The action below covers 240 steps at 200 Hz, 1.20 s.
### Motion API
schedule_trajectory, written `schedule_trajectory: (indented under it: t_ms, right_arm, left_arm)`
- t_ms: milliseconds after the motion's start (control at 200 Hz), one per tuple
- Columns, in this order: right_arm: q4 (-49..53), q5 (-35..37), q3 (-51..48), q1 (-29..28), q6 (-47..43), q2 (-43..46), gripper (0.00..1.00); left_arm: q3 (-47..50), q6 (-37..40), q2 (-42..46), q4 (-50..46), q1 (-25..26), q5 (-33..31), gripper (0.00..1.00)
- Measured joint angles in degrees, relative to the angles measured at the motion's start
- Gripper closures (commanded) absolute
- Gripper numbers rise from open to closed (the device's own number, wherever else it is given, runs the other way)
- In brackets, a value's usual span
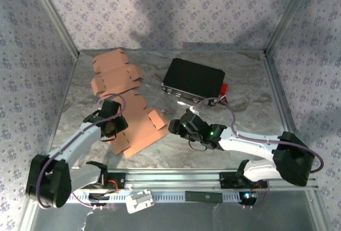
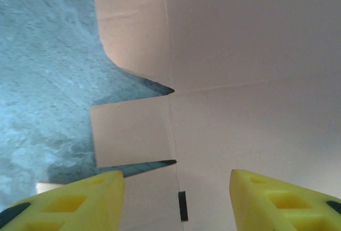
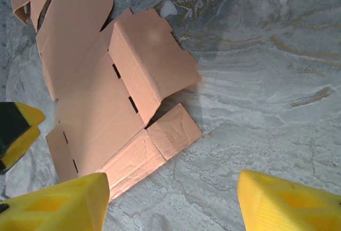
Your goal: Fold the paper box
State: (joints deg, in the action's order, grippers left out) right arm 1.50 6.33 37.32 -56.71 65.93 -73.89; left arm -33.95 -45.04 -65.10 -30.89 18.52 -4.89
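Paper box [image 1: 136, 127] flat on desk [image 1: 240, 119], likely early folding step; left fingers [image 2: 80, 201] spread over it, right fingers [image 3: 53, 204] spread, empty, at its 3 o'clock; next, probably pinch and raise a flap

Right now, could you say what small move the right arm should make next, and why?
Probably ease the right gripper toward the half-raised flap of the paper box: its jaws stand open over bare table at the cardboard's edge, while the left gripper hovers open above it.
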Motion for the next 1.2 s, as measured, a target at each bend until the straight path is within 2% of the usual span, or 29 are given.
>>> schedule_trajectory:
  t_ms: [365, 595, 705, 790, 884, 1004, 1124, 1199]
  right_arm:
    - [-5.5, -2.3, -3.1, 3.9, 3.8, -0.8, 0.30]
    - [-9.7, -4.8, -5.6, 8.1, 5.7, -0.8, 0.30]
    - [-10.9, -5.8, -6.6, 9.9, 6.4, -0.8, 0.30]
    - [-11.4, -6.4, -7.0, 11.4, 6.6, -0.8, 0.30]
    - [-11.7, -6.8, -7.3, 12.9, 6.5, -0.7, 0.30]
    - [-12.3, -7.2, -8.2, 14.4, 6.5, -0.1, 0.30]
    - [-13.3, -7.5, -8.9, 16.1, 6.4, 0.2, 0.33]
    - [-14.8, -7.8, -9.0, 16.8, 6.5, -0.3, 0.35]
  left_arm:
    - [-0.3, -1.9, -11.2, 8.3, 12.2, 0.8, 0.48]
    - [-8.6, -2.6, -21.0, 11.5, 20.2, 0.4, 0.49]
    - [-12.5, -2.8, -25.2, 11.9, 23.3, 0.1, 0.53]
    - [-15.1, -2.9, -27.1, 11.1, 25.1, -0.8, 0.49]
    - [-16.1, -3.3, -26.1, 9.1, 26.3, -2.2, 0.42]
    - [-15.9, -3.4, -17.8, 5.3, 26.0, -3.5, 0.37]
    - [-13.6, -3.2, -6.3, 6.1, 21.7, -1.5, 0.38]
    - [-10.6, -3.1, -3.0, 7.8, 18.0, 0.6, 0.40]
